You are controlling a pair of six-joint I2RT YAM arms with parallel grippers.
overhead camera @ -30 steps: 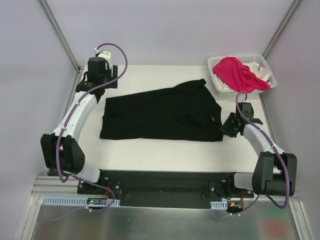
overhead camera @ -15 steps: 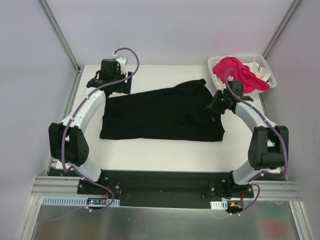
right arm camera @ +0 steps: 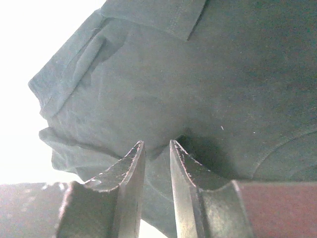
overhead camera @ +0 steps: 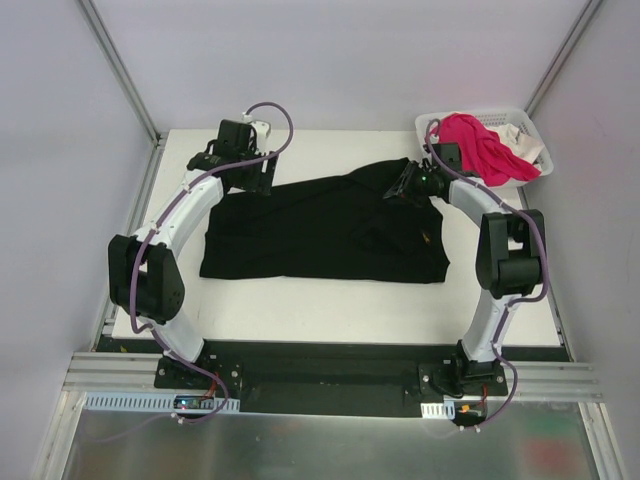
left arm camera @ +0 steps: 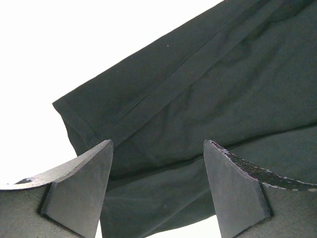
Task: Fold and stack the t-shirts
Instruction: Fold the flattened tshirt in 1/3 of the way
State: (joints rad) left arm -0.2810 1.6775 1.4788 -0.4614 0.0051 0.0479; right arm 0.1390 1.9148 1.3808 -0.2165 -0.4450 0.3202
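The large black t-shirt (overhead camera: 320, 228) lies spread flat on the white table; a small orange mark shows near its right side. My left gripper (overhead camera: 262, 181) hovers over its far left corner with jaws wide open and empty; in the left wrist view (left arm camera: 157, 141) the black cloth (left arm camera: 223, 74) lies under the fingers. My right gripper (overhead camera: 401, 186) is at the shirt's far right corner. In the right wrist view (right arm camera: 156, 143) its jaws are nearly together, holding nothing, above the black cloth (right arm camera: 208, 74). The pink t-shirt (overhead camera: 478, 145) and the white one (overhead camera: 527, 152) lie in the basket.
The white lattice basket (overhead camera: 432, 172) stands at the table's far right corner, just behind my right gripper. Bare white table (overhead camera: 330, 305) shows along the near edge. Grey walls and metal posts enclose the table on three sides.
Both arms have swung away from the sides to the shirt's far edge: the left gripper moved right onto the far left corner, the right gripper moved up and left onto the far right corner.
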